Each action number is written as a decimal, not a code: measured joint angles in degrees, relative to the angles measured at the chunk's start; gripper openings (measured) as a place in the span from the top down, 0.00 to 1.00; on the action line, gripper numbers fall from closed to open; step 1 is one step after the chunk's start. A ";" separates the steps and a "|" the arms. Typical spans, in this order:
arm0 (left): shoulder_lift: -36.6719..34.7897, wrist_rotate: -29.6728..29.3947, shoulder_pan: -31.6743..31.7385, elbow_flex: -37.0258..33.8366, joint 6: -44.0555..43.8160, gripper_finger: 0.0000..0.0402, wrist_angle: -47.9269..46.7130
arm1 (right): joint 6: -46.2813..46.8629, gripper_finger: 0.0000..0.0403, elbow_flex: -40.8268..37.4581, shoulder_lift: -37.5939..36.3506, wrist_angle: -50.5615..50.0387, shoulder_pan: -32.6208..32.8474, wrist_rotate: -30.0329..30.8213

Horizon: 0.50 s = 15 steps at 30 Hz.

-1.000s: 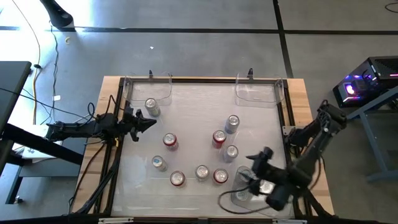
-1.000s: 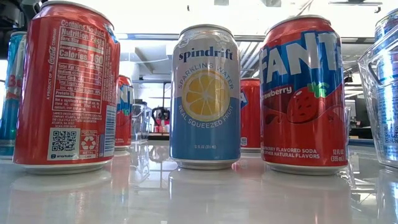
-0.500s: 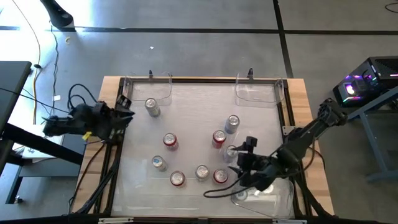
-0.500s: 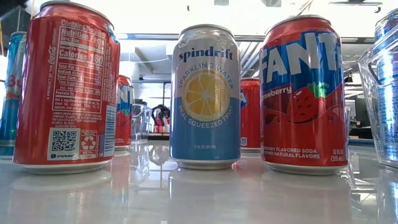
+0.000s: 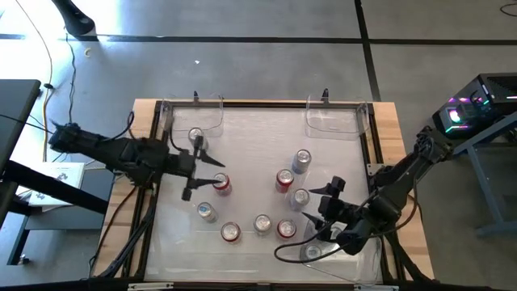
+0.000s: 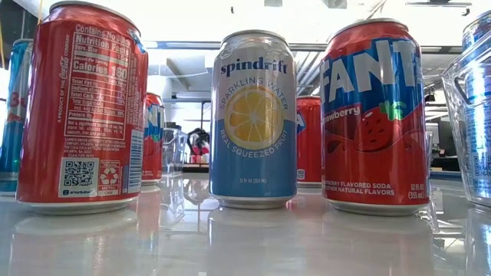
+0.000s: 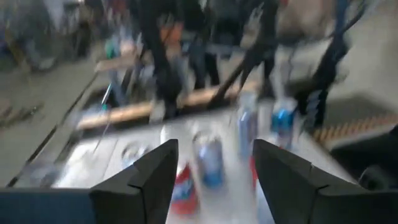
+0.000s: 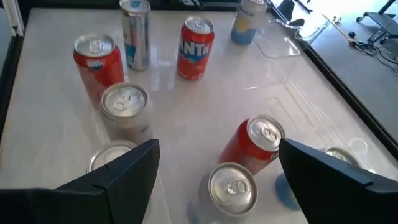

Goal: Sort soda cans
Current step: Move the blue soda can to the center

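The left gripper [image 5: 202, 171], fingers spread and holding nothing, is seen beside a red can [image 5: 221, 183], nine soda cans are scattered mid-table [image 5: 242, 137], two more standing upright inside the near-right clear bin [image 5: 311, 252], over which the right gripper [image 5: 333, 200] is held wide open.

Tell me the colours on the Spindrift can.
The Spindrift can is silver-white on top, blue below, with a yellow lemon slice; the low view shows it best.
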 joint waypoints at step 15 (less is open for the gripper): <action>16.96 -14.09 -21.69 17.29 -40.87 0.49 -53.97 | 3.50 0.19 -5.13 0.04 1.30 1.97 5.49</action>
